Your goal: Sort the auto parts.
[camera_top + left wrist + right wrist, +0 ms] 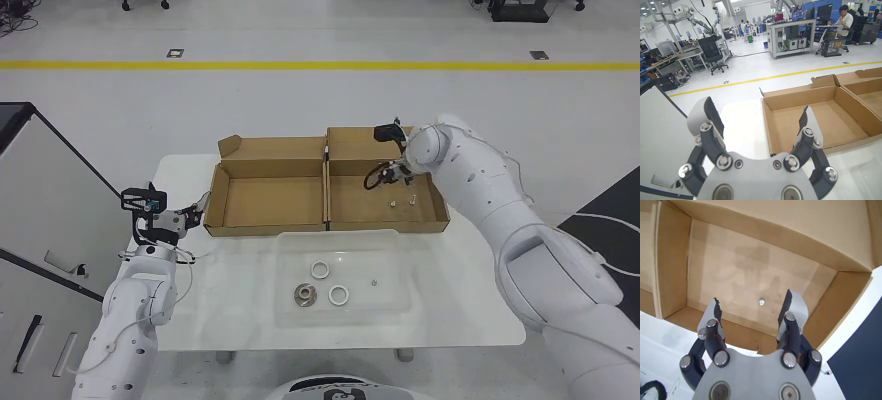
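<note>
Hovering over right cardboard box [762, 228], our right pincer [753, 297] gapes wide, empty. We see small bolt [761, 302] lying on box floor, below gap between fingers. Our left pincer [757, 105], likewise spread wide and empty, sits at left edge of surface [460, 300], just beside left cardboard box [800, 98]. Clear tray [390, 260] nearer us holds two white rings [321, 269], metal hub [303, 294] beside them, tiny screw [374, 283] apart, to right.
</note>
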Robot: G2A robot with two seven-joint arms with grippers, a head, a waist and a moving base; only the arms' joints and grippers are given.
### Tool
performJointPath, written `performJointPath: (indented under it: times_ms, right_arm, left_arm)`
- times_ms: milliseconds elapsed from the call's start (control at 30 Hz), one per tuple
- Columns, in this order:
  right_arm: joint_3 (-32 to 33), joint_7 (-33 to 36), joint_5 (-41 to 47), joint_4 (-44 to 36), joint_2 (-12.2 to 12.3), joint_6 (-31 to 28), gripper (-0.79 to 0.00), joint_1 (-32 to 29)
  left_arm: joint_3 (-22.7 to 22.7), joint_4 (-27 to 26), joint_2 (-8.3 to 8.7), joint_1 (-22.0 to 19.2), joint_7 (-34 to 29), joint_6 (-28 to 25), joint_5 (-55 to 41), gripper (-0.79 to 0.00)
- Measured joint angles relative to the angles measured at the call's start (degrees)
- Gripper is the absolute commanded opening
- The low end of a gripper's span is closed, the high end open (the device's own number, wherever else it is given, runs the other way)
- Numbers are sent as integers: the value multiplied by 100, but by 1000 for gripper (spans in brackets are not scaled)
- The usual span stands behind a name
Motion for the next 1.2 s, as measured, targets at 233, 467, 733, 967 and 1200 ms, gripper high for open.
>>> performJointPath:
  times_ms: [233,467,733,967,1200]
  right_arm:
    - [629,719,431,-1146,312,-629,0,-114]
    - [1392,1709,670,-2936,705,-820,0,-667]
    - [1701,2210,744,-4803,1023,-736,0,-1495]
    - [1420,2208,856,-5756,1301,-552,0,-1877]
    - [979,2208,823,-6357,1626,-493,0,-2015]
  left_arm:
    - [0,0,0,0,0,0,0,0]
    - [0,0,0,0,0,0,0,0]
    - [0,0,0,0,0,0,0,0]
    - [0,0,0,0,0,0,0,0]
    - [0,0,0,0,0,0,0,0]
